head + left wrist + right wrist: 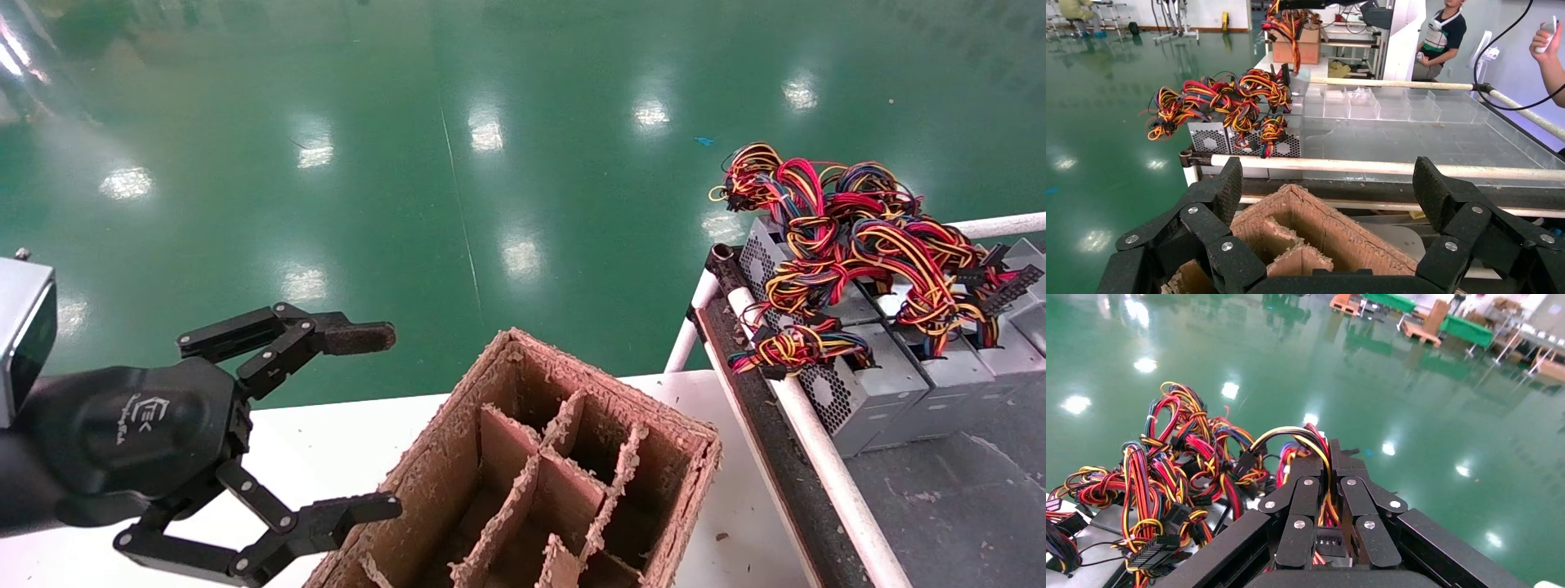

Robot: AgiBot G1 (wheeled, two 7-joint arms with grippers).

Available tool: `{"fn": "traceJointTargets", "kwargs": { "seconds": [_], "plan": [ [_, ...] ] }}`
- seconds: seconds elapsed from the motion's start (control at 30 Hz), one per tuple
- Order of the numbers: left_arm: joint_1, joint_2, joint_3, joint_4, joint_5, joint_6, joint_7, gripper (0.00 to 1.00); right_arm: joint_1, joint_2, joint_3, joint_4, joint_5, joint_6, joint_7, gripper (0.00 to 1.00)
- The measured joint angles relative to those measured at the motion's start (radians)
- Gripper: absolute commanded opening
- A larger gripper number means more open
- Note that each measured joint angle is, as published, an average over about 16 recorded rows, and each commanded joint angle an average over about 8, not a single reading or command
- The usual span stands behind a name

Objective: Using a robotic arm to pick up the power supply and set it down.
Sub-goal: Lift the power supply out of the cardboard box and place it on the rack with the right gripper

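The left gripper [372,420] hangs at the lower left of the head view, over the white table [327,449], just left of the brown divided cardboard box [425,465]. Its fingers are spread wide and grip nothing; its arm is cut off by the frame edge. In its own wrist view, the left gripper [1327,184] frames the box [1340,236], whose lower part is hidden behind the gripper body. The power supplies [866,384] sit in a row in a tray at the right of the head view, behind a white pipe rail [817,441]. A tangle of red, yellow, orange and black wires [858,237] covers their tops, and the farthest units run off the right edge. The right gripper [1330,459] appears in its own wrist view and at the top edge of the left wrist view. Its fingers are drawn close together, with yellow, red and black strands of the wires [1168,471] running through the narrow gap. Its fingertips are masked by those strands, and no metal case shows between them. Which unit those strands belong to cannot be made out.
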Motion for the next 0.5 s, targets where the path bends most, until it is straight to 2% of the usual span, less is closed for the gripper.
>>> {"fn": "traceJointTargets", "kwargs": {
  "seconds": [0.5],
  "plan": [
    [0.000, 0.000, 0.000, 0.000, 0.000, 0.000, 0.000, 1.00, -0.076, -0.084, 0.020, -0.099, 0.034, 0.033, -0.039, 0.00]
  ]
}}
